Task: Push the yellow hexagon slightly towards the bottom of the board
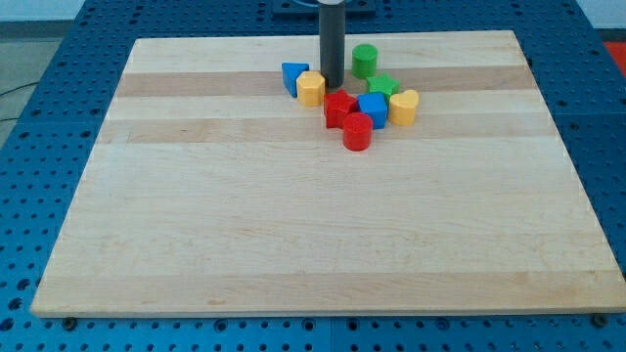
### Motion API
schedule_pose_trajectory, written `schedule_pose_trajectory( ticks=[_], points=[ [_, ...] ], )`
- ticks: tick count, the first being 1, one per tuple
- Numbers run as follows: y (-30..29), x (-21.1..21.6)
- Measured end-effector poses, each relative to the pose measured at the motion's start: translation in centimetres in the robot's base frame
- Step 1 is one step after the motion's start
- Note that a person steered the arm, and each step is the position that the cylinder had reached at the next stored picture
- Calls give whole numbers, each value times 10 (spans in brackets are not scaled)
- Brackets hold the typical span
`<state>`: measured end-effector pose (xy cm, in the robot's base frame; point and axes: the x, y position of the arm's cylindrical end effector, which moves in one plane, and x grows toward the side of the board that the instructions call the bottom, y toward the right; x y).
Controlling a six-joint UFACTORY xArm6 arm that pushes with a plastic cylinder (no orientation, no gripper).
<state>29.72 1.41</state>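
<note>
The yellow hexagon (311, 88) sits near the view's top centre of the wooden board (293, 225). My tip (333, 87) stands just to its right, close against it, between it and the green star-like block (382, 86). A blue triangular block (293, 76) touches the hexagon's upper left. Below my tip lies a red block (339, 109), and below that a red cylinder (357, 131).
A green cylinder (365, 60) stands at the top right of the cluster. A blue block (373, 110) and a yellow heart-like block (404, 107) lie to the right of the red block. The board's top edge is close behind the cluster.
</note>
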Motion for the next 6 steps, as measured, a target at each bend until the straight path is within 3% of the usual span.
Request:
schedule_pose_trajectory(
  ticks=[1,2,3,5,6],
  points=[
    [-3,-16],
    [-77,-17],
    [-102,-5],
    [-43,-17],
    [-42,6]
  ],
)
